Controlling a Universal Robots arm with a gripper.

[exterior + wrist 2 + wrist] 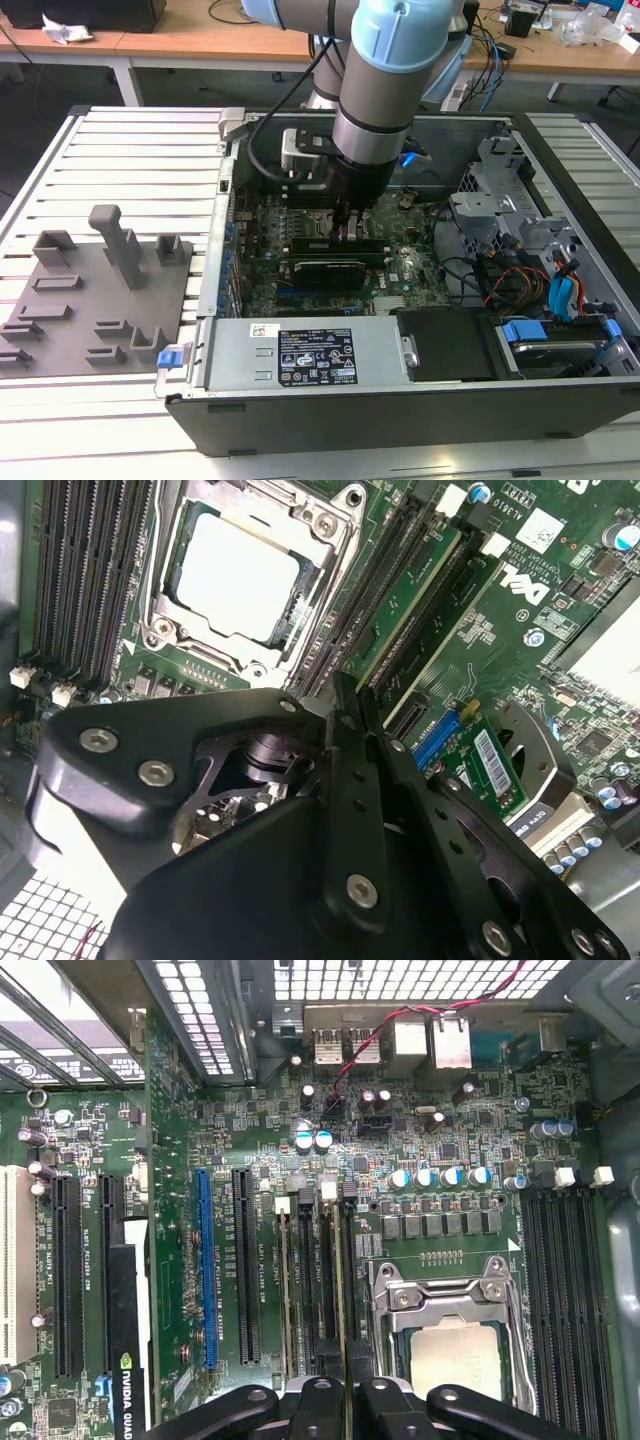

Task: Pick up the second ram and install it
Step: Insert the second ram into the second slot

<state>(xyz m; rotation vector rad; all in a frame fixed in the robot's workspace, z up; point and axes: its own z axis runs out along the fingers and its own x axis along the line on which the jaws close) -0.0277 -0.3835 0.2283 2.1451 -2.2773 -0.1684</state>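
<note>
Black steel computer case [420, 400] lies open on the slatted table [130, 150], motherboard [250, 1110] exposed. Arm [385, 70] reaches down into it, gripper [347, 232] low over the memory slots [318, 1280] beside the processor socket [450, 1330]. Its fingers [350, 760] are closed together on the second ram [340, 1290] (thin green edge between them), which stands on edge in its slot. Judgement: press straight down, evenly, keeping the stick square to the slot.
</note>
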